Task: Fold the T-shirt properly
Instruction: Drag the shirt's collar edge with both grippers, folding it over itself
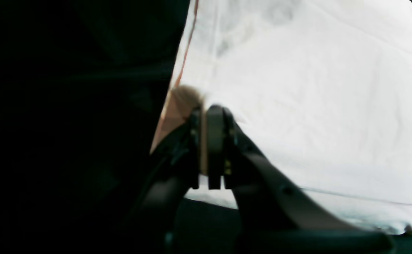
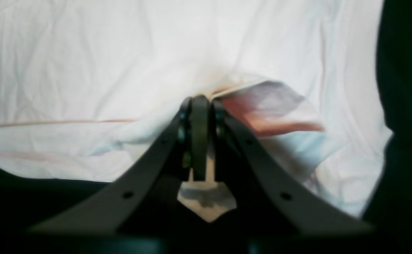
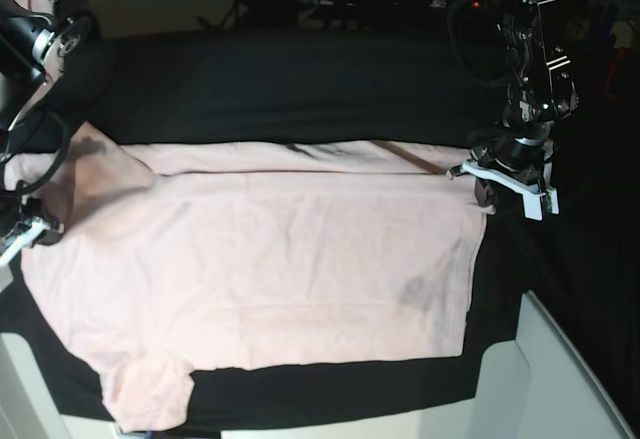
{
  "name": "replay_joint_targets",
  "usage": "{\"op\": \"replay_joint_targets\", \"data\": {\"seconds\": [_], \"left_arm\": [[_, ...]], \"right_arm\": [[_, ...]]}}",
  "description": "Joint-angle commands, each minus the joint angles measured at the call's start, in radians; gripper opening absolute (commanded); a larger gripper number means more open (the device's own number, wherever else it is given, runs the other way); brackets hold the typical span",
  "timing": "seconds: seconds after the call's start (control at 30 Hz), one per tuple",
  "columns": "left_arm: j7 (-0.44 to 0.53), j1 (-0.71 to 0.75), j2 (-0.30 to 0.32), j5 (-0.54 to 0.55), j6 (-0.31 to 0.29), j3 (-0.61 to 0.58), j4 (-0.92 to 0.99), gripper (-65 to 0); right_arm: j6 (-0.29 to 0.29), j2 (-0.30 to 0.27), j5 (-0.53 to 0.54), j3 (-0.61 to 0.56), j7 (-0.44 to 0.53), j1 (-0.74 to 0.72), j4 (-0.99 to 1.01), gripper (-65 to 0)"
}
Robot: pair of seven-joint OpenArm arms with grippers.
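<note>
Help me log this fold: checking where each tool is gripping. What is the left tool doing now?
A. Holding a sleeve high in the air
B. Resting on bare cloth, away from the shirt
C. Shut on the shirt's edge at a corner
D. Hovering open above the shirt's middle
C: the left tool has its jaws pressed together on the edge of the T-shirt, at the corner by the black table cloth.

Both wrist views: T-shirt [image 1: 315, 106] overexposed, near white, fine creases washed out. Black cloth [image 1: 68, 123] crushed to featureless dark. Close claw [image 2: 200, 106] soft, out of focus; whole frame slightly blurred. Base view: even overhead light, shirt true pale pink, soft arm shadow at its upper-left sleeve, background dim.
</note>
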State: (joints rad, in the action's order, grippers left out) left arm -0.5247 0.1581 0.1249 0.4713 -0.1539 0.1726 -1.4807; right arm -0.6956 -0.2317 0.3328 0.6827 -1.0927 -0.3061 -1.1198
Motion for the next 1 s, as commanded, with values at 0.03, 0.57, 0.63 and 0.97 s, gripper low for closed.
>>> {"op": "replay_joint_targets", "data": {"seconds": [0.03,0.57,0.63,0.97], "left_arm": [[0.027,-0.016,0.009,0.004,0.001,0.006,-0.010,-65.0],[0.031,-0.084,0.009,0.004,0.001,0.006,0.081,-65.0],[0.031,-0.093,0.009,0.004,0.001,0.006,0.082,-65.0],[0.031,-0.122,0.011,0.004,0.001,0.006,0.084,-65.0]], "right_arm": [[-0.003,-0.034,0.015,-0.007,0.029,-0.026,0.008,-65.0],[-0.003,-0.041,0.015,-0.070,0.073,-0.074,0.076,-65.0],[-0.003,-0.041,0.015,-0.070,0.073,-0.075,0.076,-65.0],[-0.003,-0.045,0.013,-0.070,0.093,-0.075,0.076,-65.0]]}}
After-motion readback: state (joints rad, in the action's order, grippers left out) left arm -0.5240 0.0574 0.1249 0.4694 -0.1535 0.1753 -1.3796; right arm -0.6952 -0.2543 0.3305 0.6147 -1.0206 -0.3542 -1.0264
